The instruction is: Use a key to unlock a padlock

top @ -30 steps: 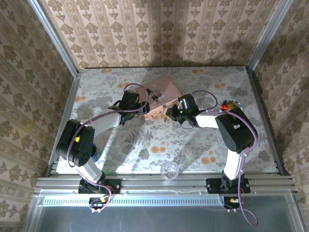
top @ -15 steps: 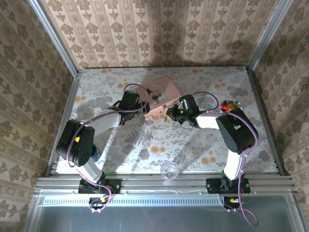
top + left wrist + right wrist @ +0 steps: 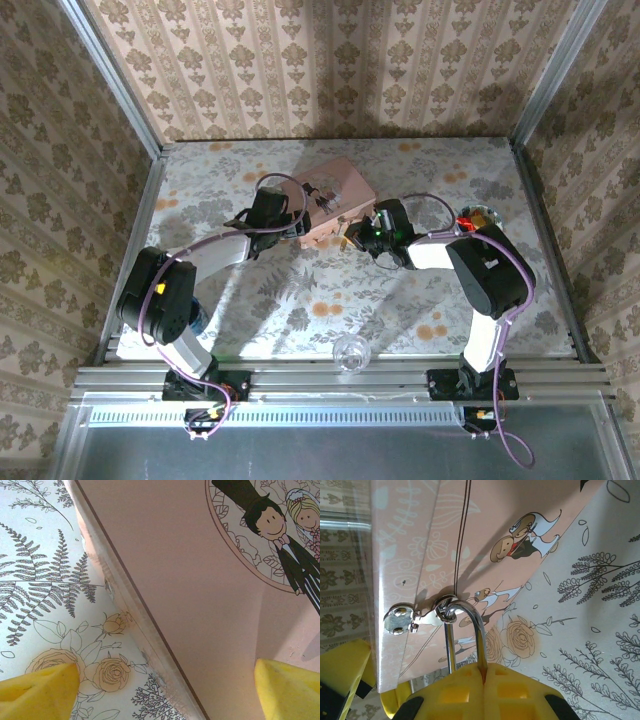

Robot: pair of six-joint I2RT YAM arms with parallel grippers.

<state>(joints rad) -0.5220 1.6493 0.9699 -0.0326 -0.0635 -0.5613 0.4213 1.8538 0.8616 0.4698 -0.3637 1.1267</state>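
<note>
Pink box (image 3: pixel 338 192) obstructs the 12 o'clock strip; glass ball (image 3: pixel 350 352) sits at 6 o'clock; surface centre is passable.

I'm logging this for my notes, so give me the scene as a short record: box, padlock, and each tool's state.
pink box: picture lid, toward the far middle
padlock: silvery shackle threaded through the box's hasp; body hidden by the right tool
left tool: open, fingers straddling the box's edge
right tool: shut on the padlock
glass ball: at the near edge, far from the box
</note>
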